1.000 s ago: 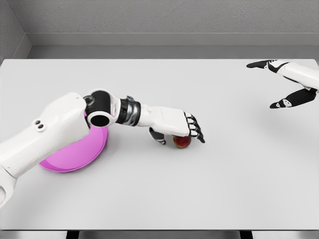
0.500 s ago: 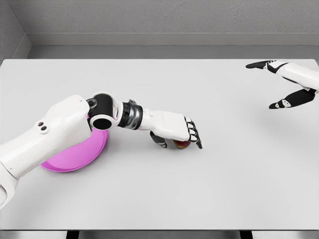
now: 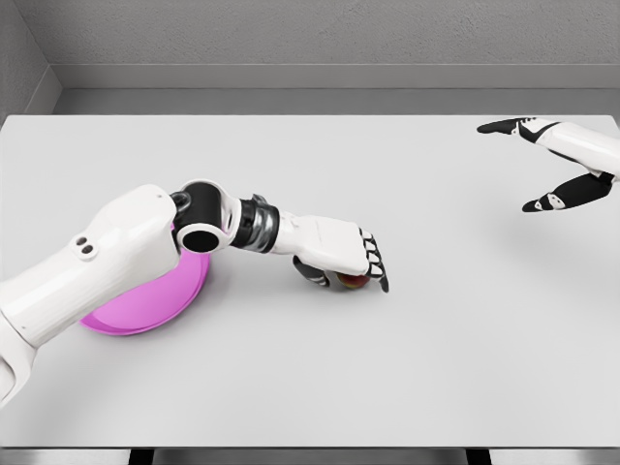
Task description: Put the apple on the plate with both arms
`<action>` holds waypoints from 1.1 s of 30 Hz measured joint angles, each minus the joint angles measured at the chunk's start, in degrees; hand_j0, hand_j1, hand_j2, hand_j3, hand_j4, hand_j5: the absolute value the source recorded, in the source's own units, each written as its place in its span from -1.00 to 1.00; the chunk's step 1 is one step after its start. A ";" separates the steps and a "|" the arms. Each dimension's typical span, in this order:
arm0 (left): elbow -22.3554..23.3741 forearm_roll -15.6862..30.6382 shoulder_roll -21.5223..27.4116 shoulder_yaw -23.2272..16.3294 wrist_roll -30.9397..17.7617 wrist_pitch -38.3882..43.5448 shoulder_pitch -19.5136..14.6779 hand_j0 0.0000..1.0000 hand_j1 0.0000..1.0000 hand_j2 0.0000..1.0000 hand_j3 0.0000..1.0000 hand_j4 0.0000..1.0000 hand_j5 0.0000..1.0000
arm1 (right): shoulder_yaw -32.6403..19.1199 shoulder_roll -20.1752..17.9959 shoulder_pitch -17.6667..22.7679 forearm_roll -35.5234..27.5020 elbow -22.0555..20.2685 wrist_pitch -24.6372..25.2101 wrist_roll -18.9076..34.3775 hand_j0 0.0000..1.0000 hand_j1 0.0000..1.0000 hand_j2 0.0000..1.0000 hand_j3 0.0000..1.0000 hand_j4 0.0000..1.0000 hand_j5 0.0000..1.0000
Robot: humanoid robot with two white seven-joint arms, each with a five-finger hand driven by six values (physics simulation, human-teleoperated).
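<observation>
The red apple (image 3: 354, 282) rests on the white table (image 3: 417, 368) near the middle, and only its lower edge shows. My left hand (image 3: 345, 277) lies over it, black-tipped fingers curled down across its top and right side and the thumb pressed against its left. A pink plate (image 3: 145, 305) lies on the table to the left, partly hidden behind my left forearm and elbow. At the far right edge my right hand (image 3: 523, 165) hovers with its fingers spread, holding nothing, far from the apple.
The table runs back to a grey wall. Its front edge crosses the bottom of the view. My left arm stretches from the lower left over the plate's back part.
My left hand has sunk lower onto the apple and its fingers have curled tighter, hiding more of the fruit. The right hand has not moved.
</observation>
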 measured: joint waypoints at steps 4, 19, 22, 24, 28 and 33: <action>0.05 -0.31 -0.06 0.00 0.01 0.00 -0.35 0.65 0.65 0.65 0.65 0.65 0.65 | 0.00 -0.04 0.00 0.00 0.00 0.00 0.00 1.00 1.00 1.00 1.00 1.00 1.00; 0.03 -1.15 -0.67 0.00 0.05 0.00 -0.26 0.33 0.33 0.33 0.33 0.33 0.33 | 0.00 -0.11 0.09 0.00 0.00 0.00 0.00 1.00 1.00 1.00 1.00 1.00 1.00; 0.00 -1.14 -0.68 0.00 0.06 0.01 -0.18 0.22 0.22 0.22 0.22 0.22 0.22 | 0.00 -0.11 0.00 0.00 0.00 0.00 0.00 1.00 1.00 1.00 1.00 1.00 1.00; -0.05 -1.18 -0.68 -0.03 0.04 0.02 -0.18 0.11 0.11 0.11 0.11 0.11 0.11 | 0.00 -0.12 0.00 0.00 0.00 0.00 0.00 1.00 1.00 1.00 1.00 1.00 1.00; -0.14 -1.31 -0.61 -0.04 0.00 0.00 -0.18 0.02 0.02 0.02 0.02 0.02 0.02 | 0.00 -0.18 0.00 0.00 0.00 0.00 0.00 1.00 1.00 1.00 1.00 1.00 1.00; -0.36 -1.36 -0.59 -0.08 -0.02 -0.01 -0.26 -0.03 -0.03 -0.03 -0.03 -0.03 -0.03 | 0.00 -0.21 0.00 0.00 0.00 0.00 0.00 1.00 1.00 1.00 1.00 1.00 1.00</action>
